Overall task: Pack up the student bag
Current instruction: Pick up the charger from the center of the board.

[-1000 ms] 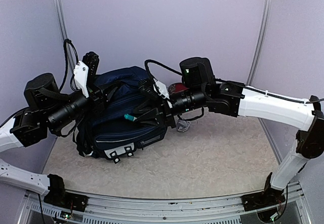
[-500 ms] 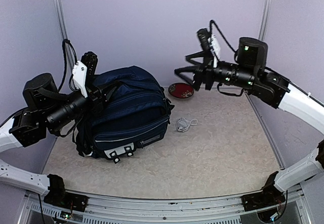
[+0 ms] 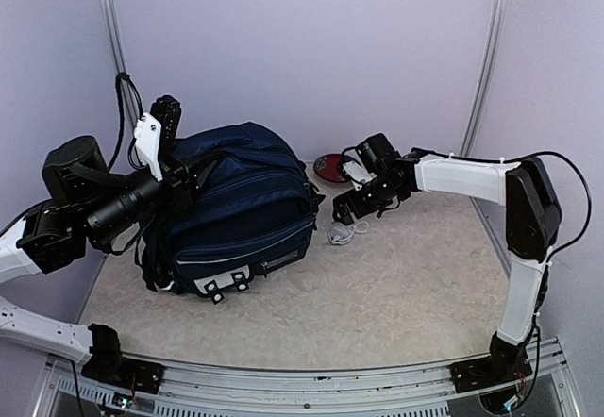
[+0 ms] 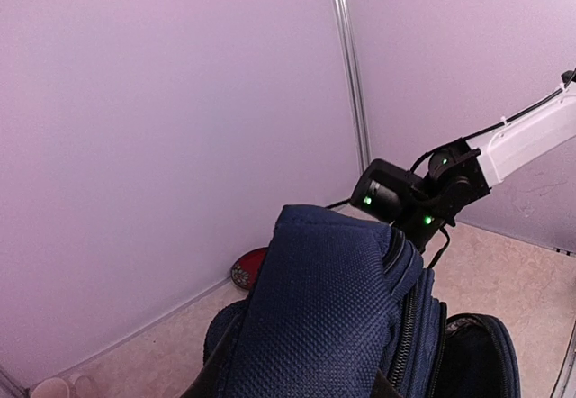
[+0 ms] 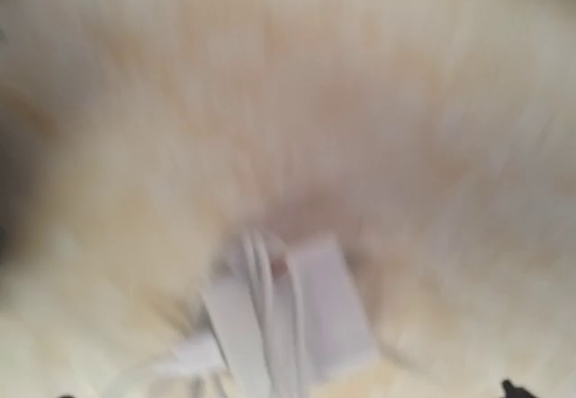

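Navy-blue woven fabric: the large student bag (image 3: 247, 211) is lying on the beige speckled table (image 3: 396, 294), its front pockets and white patch facing the arm bases, its top edge turned toward the left arm.

Left gripper (image 3: 186, 175) is pinching the bag's upper flap and lifting it. In the left wrist view the coarse navy flap (image 4: 315, 317) is filling the foreground, with the zip line and a dark opening showing just beyond it. Judgement: the flap is being held up to hold the mouth open, so items can go in without the fabric collapsing.

Beside the bag, on the side away from the left arm, a small coiled white cable (image 3: 345, 232) is lying loose on the table. Farther from the bag, against the back wall, a shallow round red dish (image 3: 330, 166) is sitting.

Right gripper (image 3: 344, 211) is hanging just above the cable, apart from the bag. Right wrist view is heavily blurred, with the cable (image 5: 288, 317) sitting low in the middle. Only two dark tips are showing at that view's lower edge, wide apart, so the jaws are reading as spread, holding nothing. I cannot tell whether they are touching the cable.

Judgement: the cable is likely the next item to pack.
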### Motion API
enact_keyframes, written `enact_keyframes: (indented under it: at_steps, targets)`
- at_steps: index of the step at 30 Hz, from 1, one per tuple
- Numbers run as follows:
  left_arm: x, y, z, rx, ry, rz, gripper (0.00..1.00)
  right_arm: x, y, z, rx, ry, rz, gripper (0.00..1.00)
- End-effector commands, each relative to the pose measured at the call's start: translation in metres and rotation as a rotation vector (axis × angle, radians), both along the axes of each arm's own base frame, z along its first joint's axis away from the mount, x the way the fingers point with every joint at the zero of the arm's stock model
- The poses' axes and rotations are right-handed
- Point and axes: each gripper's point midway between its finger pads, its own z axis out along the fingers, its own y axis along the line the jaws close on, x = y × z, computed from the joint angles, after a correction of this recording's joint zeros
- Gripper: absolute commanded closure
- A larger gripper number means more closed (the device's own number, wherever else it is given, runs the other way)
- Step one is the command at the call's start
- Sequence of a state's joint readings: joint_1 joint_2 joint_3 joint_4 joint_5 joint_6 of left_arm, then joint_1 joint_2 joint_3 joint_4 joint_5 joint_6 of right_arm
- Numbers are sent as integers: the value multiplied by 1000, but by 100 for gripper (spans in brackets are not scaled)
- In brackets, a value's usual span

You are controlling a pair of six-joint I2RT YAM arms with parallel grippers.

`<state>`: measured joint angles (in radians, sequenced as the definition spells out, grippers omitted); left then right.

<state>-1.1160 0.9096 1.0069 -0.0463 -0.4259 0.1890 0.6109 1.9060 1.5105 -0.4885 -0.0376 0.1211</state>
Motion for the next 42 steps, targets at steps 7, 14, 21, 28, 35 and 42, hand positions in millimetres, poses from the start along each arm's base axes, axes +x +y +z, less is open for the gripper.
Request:
enact_keyframes:
  at_steps: [7,14,21,28,35,42]
  targets:
    - [-2,16,42,-159,-46,17,100,8,12,-35,-127,61,167,17]
    - [-3,17,45,-162,-49,16,100,22,11,-55,-203,71,187,19]
    - [-3,18,45,-159,-50,19,100,28,11,-78,-235,110,201,18]
    - [-2,19,45,-155,-49,24,100,18,3,-104,-274,169,205,31]
    - [-3,20,47,-162,-51,23,100,17,4,-104,-269,170,214,54]
    - [-2,19,47,-159,-54,23,100,14,7,-72,-212,118,213,71]
